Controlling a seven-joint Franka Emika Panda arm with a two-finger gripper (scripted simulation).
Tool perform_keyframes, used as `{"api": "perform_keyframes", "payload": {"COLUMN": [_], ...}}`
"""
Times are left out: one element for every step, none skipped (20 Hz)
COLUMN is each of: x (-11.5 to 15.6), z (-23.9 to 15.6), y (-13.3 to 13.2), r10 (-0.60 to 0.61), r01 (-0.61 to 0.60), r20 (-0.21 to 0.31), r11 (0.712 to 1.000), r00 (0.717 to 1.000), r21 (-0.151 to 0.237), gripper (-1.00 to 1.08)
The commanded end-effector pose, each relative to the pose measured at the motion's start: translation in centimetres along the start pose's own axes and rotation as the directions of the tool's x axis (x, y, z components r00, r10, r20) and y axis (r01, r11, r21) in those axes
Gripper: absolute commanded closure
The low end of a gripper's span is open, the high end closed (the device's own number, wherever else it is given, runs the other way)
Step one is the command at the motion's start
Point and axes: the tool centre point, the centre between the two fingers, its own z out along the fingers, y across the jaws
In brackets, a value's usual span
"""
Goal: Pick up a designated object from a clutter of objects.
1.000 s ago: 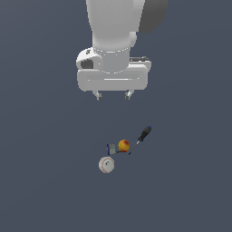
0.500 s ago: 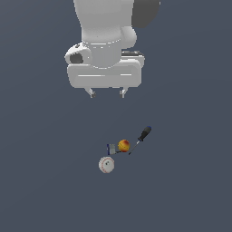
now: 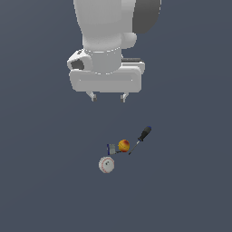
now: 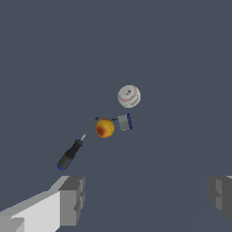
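**Pincer spread above the cluster**

The pincer (image 3: 108, 96) hangs spread and empty, well above the grey block (image 3: 110, 148). In the wrist view its fingers (image 4: 71, 199) are cut off at the frame edge. The block lies just beside the orange ball (image 3: 123, 145), near the baseball (image 3: 106, 165); the screwdriver (image 3: 140, 139) lies beyond the ball. Bare counter (image 3: 190, 181) surrounds the block's group.

Block (image 3: 110, 148) between baseball (image 3: 106, 165) and ball (image 3: 123, 145)
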Motion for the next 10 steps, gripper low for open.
{"api": "perform_keyframes", "payload": {"x": [0.2,0.3,0.5,0.6,0.7,0.8,1.0,1.1,1.3,1.4], "z": [0.7,1.1,1.4,1.9,2.3,2.7,3.2,3.8,4.3,4.9], "y": [-0.1,-0.2,-0.2,-0.3,-0.4,-0.5,-0.5,-0.6,-0.7,-0.8], "r10": [0.035,0.052,0.071,0.091,0.112,0.135,0.159,0.184,0.211,0.238], "r01": [-0.035,-0.052,-0.071,-0.091,-0.112,-0.135,-0.159,-0.185,-0.211,-0.239], "r20": [0.003,0.005,0.006,0.008,0.01,0.012,0.015,0.017,0.02,0.023], "r11": [0.999,0.999,0.997,0.996,0.994,0.991,0.987,0.983,0.977,0.971], "r00": [0.999,0.999,0.997,0.996,0.994,0.991,0.987,0.983,0.977,0.971], "r21": [0.005,0.007,0.009,0.012,0.014,0.016,0.018,0.02,0.022,0.023], "gripper": [-0.92,-0.92,-0.92,-0.92,-0.92,-0.92,-0.92,-0.92,-0.92,-0.92]}}
